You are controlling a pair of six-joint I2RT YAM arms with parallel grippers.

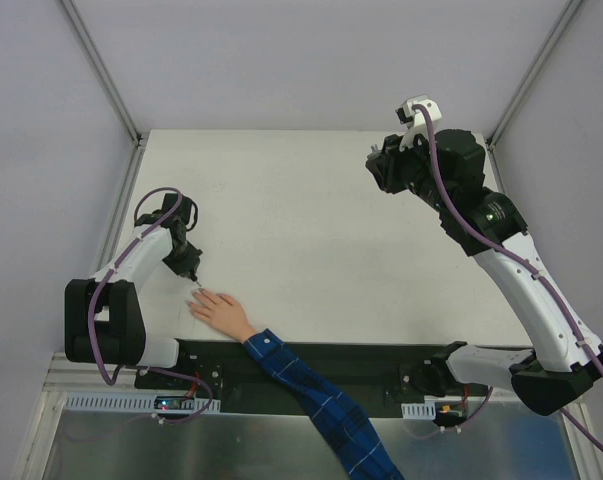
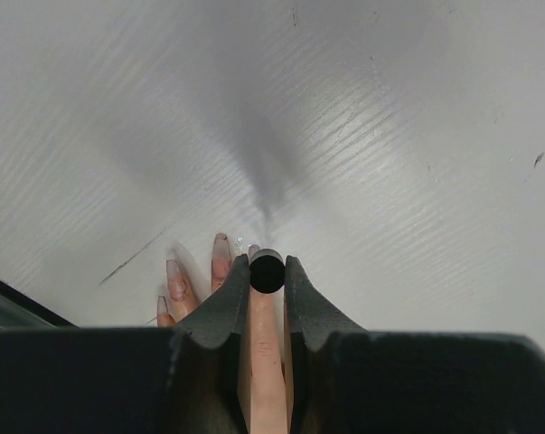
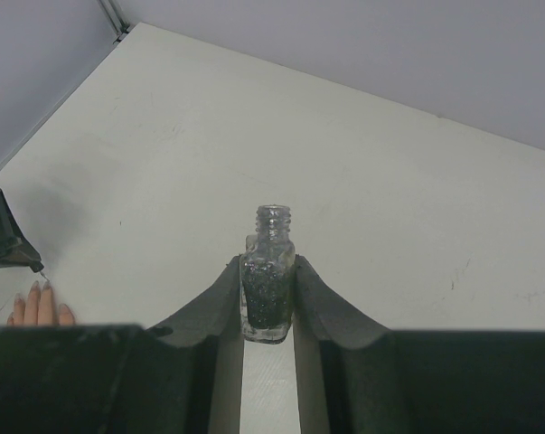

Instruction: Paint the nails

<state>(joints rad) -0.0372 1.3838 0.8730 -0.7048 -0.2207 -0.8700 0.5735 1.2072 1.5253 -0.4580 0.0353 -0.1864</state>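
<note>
A pale hand (image 1: 221,310) with spread fingers lies on the white table, its arm in a blue plaid sleeve (image 1: 311,390). My left gripper (image 1: 191,272) hovers just over the fingertips, shut on a black round brush cap (image 2: 266,271). In the left wrist view one finger (image 2: 267,353) runs under the jaws and long pinkish nails (image 2: 221,246) show to the left. My right gripper (image 1: 381,168) is raised at the far right, shut on a small open glass bottle (image 3: 268,271) of dark glitter polish. The hand also shows in the right wrist view (image 3: 39,309).
Grey walls and metal frame posts (image 1: 101,70) enclose the table. A black strip (image 1: 381,355) runs along the near edge by the arm bases. Purple cables (image 1: 106,330) loop beside the left arm.
</note>
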